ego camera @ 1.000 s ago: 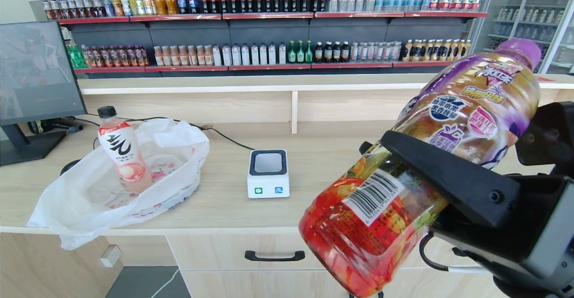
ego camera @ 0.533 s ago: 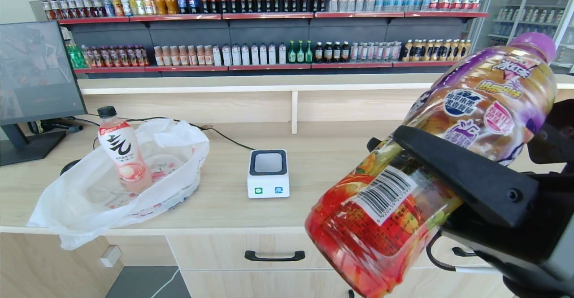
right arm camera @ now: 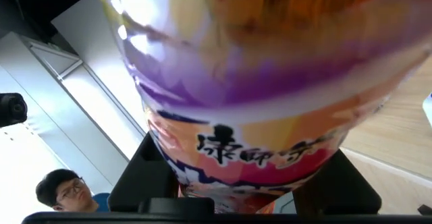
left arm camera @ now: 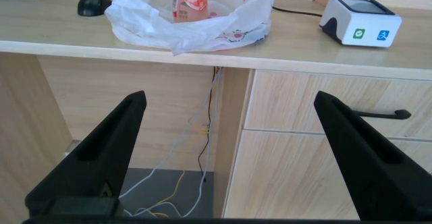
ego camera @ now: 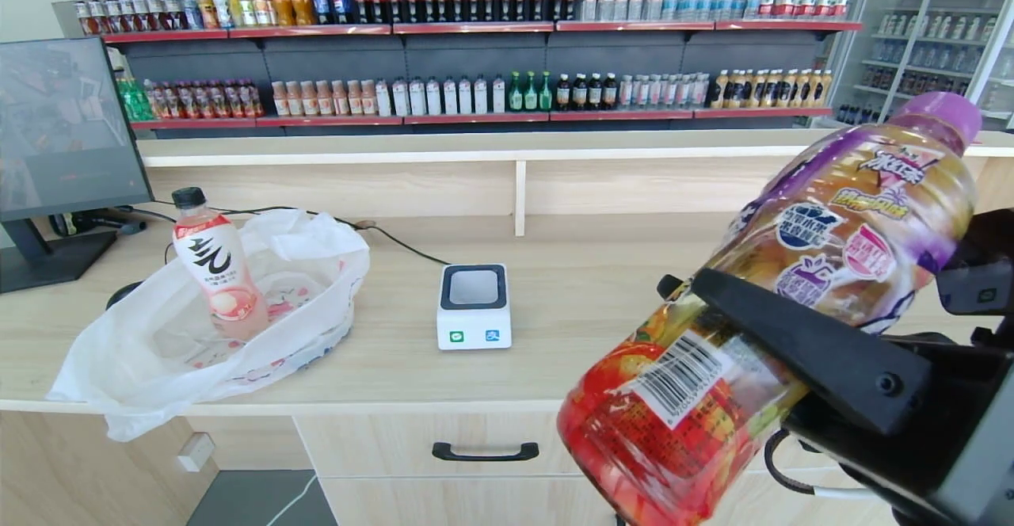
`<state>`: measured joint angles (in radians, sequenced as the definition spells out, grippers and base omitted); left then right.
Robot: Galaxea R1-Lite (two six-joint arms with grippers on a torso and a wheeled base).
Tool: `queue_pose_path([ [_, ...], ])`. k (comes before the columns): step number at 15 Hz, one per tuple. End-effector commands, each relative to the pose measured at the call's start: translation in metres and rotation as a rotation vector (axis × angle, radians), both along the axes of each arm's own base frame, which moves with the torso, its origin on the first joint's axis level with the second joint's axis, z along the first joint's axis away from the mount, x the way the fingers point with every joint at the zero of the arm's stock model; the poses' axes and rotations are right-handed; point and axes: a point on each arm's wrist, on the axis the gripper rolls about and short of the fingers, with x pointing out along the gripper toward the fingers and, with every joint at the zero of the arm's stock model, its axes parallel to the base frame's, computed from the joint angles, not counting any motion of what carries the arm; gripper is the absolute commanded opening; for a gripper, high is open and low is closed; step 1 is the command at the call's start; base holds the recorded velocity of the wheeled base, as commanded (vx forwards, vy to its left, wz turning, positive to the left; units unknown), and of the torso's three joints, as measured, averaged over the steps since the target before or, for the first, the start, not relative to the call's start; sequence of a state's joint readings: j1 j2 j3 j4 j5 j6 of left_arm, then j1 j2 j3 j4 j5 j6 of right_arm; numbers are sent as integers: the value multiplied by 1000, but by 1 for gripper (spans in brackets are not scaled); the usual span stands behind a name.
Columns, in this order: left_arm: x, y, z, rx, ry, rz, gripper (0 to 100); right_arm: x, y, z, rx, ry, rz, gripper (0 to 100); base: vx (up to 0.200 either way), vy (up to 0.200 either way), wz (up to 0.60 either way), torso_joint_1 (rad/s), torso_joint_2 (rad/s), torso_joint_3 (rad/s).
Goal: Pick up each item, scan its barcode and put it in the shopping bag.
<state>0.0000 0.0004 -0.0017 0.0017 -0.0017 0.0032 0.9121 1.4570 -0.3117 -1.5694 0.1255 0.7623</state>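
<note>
**Operator:** Where is the item right now?

**Spotter:** Your right gripper has the juice bottle up in the air, close to the head camera on your right. It is out in front of the counter and well apart from the scanner.

**Operator:** Which way does it point?

**Spotter:** Its long axis is slanted. The purple cap is high and to your right, and the red base is low and toward your left. The barcode sits on the lower half, turned toward the head camera.

**Operator:** How is the grip?

**Spotter:** The fingers are clamped across the bottle's middle. One black finger lies over the label in front, and the tip of the other just peeks out behind. In your right wrist view the bottle sits tight between both fingers.

**Operator:** And my left arm?

**Spotter:** Your left gripper is a little higher than the counter top, facing the cabinet front. Its fingers are spread wide with nothing between them.

**Operator:** The bag?

**Spotter:** The shopping bag lies open on the counter's left side. A pink bottle stands in it, leaning a little. The scanner is between the bag and the bottle you hold.
</note>
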Motion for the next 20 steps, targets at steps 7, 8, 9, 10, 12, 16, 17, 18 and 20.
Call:
queue_pose_path([
  [7,0,0,0,8,0,-1,100,26,8,-40,-397,-283,-252,0,0,0,0,0,0,0],
  [8,0,0,0,8,0,-1,100,27,6,-43,-422,-281,-301,0,0,0,0,0,0,0],
  [9,0,0,0,6,1,-1,100,27,5,-42,-434,-284,-345,0,0,0,0,0,0,0],
  [10,0,0,0,6,0,-1,100,28,4,-43,-458,-300,-378,0,0,0,0,0,0,0],
  [12,0,0,0,6,0,-1,100,42,-2,-52,-567,-286,-573,0,0,0,0,0,0,0],
  [16,0,0,0,4,0,0,100,55,-12,-57,-621,-259,-688,0,0,0,0,0,0,0],
  [17,0,0,0,4,0,0,100,56,-12,-57,-626,-261,-691,0,0,0,0,0,0,0],
  [18,0,0,0,3,0,0,100,56,-12,-58,-636,-267,-692,0,0,200,0,2,2,2],
  [20,0,0,0,3,0,0,100,55,-13,-58,-638,-273,-693,0,0,200,0,2,5,7],
])
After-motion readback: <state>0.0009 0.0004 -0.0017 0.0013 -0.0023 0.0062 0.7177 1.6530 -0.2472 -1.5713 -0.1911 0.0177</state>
